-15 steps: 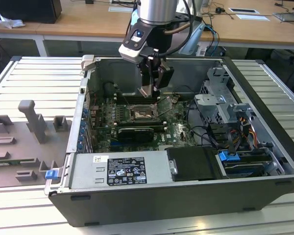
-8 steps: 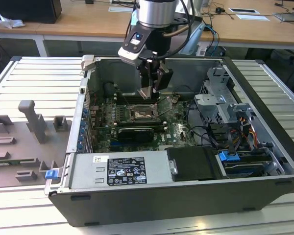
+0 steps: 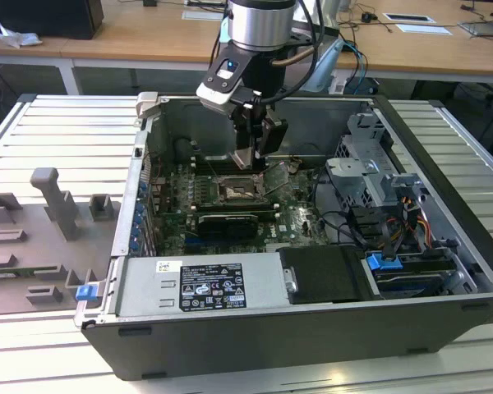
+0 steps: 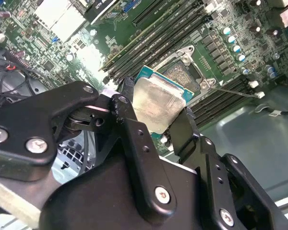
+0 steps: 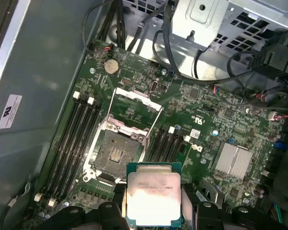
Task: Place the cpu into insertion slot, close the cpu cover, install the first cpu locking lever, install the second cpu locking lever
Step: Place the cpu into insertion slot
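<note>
The gripper is closed to chip width on the cpu, its fingers pinching two opposite edges and leaving the other two edges free. The chip hangs above the board, just beside the bare insertion slot. The cpu cover stands swung open off the slot's rim. Memory slots flank the slot closely on both sides.
</note>
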Robot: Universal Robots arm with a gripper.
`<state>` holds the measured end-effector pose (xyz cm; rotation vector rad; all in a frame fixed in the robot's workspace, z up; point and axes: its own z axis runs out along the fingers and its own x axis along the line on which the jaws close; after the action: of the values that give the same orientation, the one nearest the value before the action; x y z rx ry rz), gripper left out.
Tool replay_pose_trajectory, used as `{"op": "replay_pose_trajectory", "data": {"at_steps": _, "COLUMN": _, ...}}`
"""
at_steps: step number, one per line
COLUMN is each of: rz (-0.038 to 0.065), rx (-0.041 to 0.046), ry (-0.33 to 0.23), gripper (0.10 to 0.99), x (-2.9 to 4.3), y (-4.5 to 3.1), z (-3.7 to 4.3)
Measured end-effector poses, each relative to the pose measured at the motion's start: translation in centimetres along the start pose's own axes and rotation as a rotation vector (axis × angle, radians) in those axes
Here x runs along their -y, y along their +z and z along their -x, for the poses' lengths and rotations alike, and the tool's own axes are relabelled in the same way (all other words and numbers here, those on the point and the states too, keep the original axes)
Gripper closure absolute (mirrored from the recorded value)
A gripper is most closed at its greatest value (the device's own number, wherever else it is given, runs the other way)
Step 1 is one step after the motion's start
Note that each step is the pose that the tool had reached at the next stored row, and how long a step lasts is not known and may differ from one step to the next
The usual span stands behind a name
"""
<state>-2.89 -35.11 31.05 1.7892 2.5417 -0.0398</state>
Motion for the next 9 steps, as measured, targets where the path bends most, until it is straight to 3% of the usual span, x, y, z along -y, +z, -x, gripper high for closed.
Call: {"op": "replay_pose_trajectory", "data": {"at_steps": 9, "rz": -0.008, "rx": -0.0004, "ry": 0.183, "gripper": 0.545, "x": 0.00, "y": 0.37, "z": -0.01}}
